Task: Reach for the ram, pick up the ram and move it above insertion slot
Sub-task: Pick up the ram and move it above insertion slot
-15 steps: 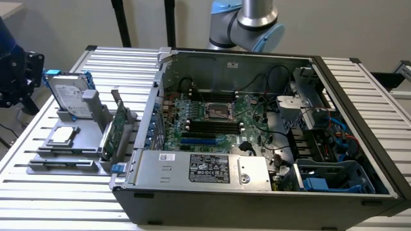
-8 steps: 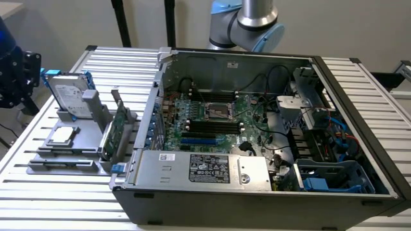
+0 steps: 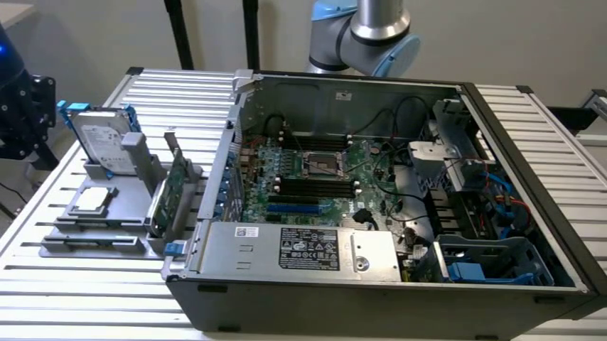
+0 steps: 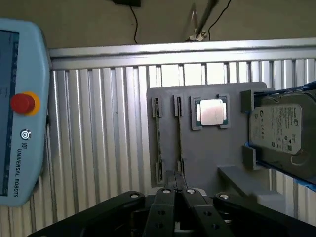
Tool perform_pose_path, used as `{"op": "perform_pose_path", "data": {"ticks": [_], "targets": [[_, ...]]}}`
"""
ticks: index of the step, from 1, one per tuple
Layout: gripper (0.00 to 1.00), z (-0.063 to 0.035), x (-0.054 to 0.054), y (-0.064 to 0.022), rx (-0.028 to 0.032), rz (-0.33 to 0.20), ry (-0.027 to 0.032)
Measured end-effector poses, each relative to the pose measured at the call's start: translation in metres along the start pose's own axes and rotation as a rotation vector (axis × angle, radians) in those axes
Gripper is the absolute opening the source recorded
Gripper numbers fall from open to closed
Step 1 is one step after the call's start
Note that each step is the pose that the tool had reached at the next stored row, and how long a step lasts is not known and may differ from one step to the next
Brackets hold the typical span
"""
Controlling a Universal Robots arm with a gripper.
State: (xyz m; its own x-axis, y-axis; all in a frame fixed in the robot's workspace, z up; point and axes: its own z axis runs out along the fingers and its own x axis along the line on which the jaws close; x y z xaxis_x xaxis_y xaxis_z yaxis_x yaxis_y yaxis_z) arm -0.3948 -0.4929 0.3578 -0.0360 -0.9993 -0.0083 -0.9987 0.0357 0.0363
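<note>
desk: where is the ram sitting in this one?

field: the ram (image 4: 178,138) is standing edge-on in a narrow slot of the grey holder (image 4: 207,158). it is showing as a thin strip near the holder's edge farthest from the hard drive (image 4: 281,131). a twin slot (image 4: 157,140) is running just beside it, and i cannot tell whether that one is carrying a stick too.

desk: and the gripper?

field: the gripper (image 4: 176,177) is hanging above the holder, its two black fingers (image 4: 165,207) lying drawn together with nothing between them. in the wrist view the tips are lining up with one end of the ram's slot.

desk: what else is lying around?

field: a processor chip (image 4: 211,112) is resting in a square seat between the slots and the hard drive. the holder is sitting near the slatted table's (image 3: 85,298) edge at the exterior view's left, beside the open computer case (image 3: 379,284). a green expansion card (image 3: 169,195) is standing on the holder's side toward the case. a pale blue teach pendant (image 4: 19,113) with a red button (image 4: 22,102) is showing by the table, well apart from the holder. the arm (image 3: 379,28) is rising behind the case's back edge.
</note>
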Motion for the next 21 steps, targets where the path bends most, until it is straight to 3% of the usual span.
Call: {"op": "perform_pose_path", "data": {"ticks": [5,8,15,16,18,21], "targets": [[0.11,0.0003,0.000,0.0000,0.0021,-0.072,-0.0092],[0.11,0.0003,0.000,0.0000,0.0022,-0.076,-0.0096],[0.30,0.0004,0.000,0.0000,0.0025,-0.076,-0.0096],[0.36,0.0014,0.000,0.0001,0.0037,-0.076,-0.0095],[0.36,0.0048,0.000,0.0008,0.0097,-0.077,-0.0095],[0.36,0.0103,0.000,0.0024,0.0135,-0.078,-0.0094]]}}
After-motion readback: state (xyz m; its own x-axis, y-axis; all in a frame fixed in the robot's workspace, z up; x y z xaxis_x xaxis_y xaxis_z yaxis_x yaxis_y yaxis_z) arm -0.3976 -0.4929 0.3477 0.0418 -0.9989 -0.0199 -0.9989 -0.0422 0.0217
